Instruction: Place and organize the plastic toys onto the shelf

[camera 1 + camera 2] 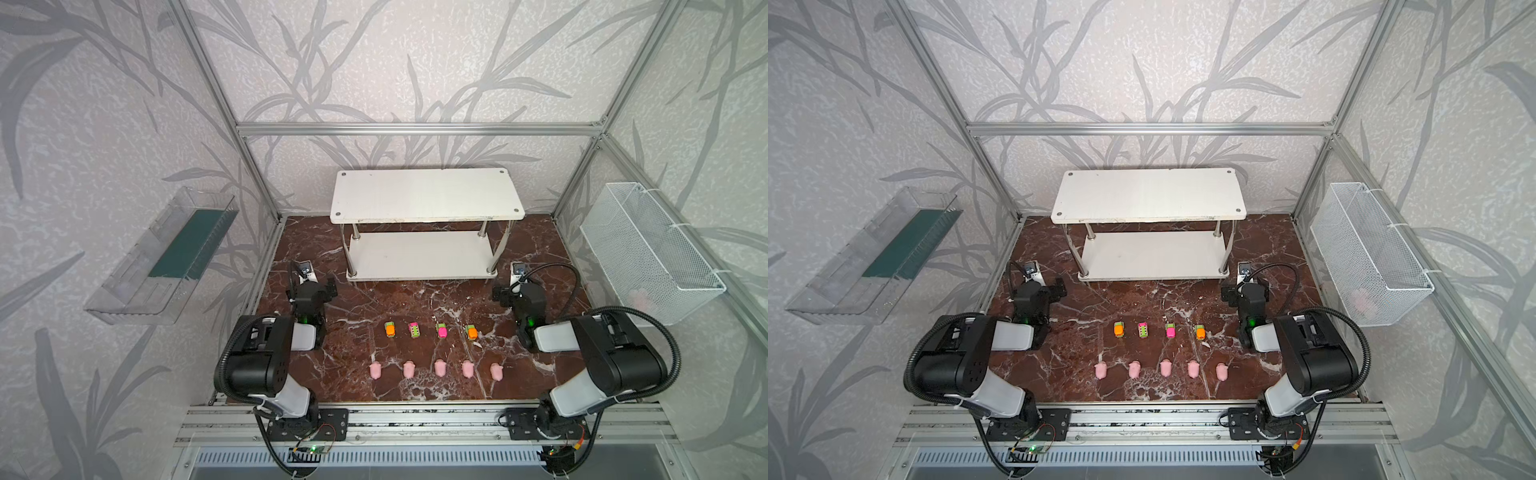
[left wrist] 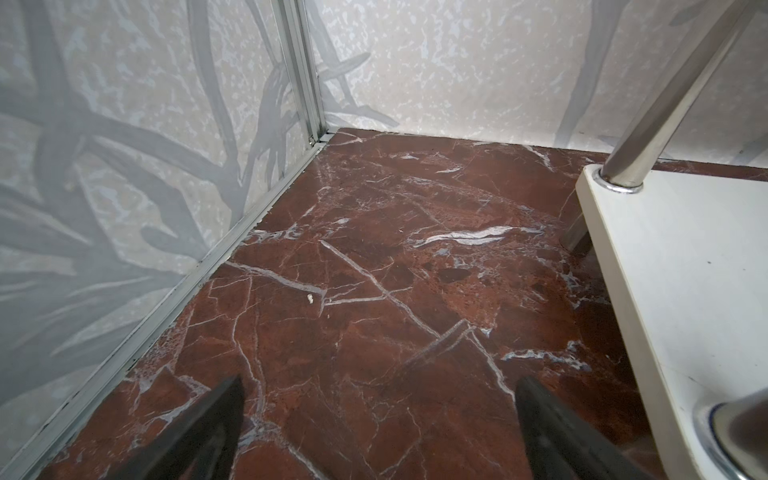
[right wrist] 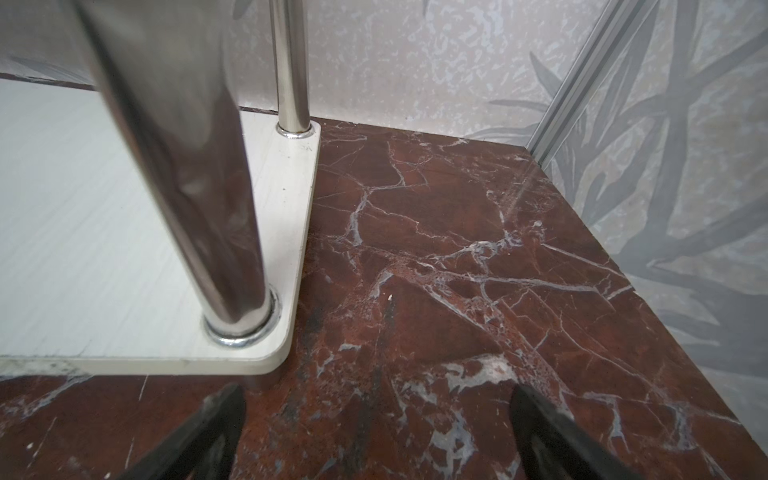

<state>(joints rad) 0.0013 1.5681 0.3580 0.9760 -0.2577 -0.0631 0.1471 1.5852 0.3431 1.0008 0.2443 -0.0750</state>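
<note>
Four toy cars (image 1: 414, 330) sat in a row on the marble floor (image 1: 365, 299) in front of the shelf (image 1: 424, 195), with five pink pigs (image 1: 440, 368) lined up farther out from it (a second row). The left gripper (image 2: 378, 395) and right gripper (image 3: 376, 399) were beside the shelf's front corners, jaws wide apart, gripping nothing.

Pigs (image 1: 440, 368), cars (image 1: 414, 330): 2 rows nr shelf (image 1: 424, 195)

From my station I list: walls (image 1: 415, 62) papered pale grey with darker leaf sprays; aluminium frame (image 1: 415, 129) at the corners and across the back; floor (image 1: 365, 299) of red-brown marble, white-veined; clear tray (image 1: 124, 291) mounted on the left wall; white mesh basket (image 1: 648, 249) on the right wall.
</note>
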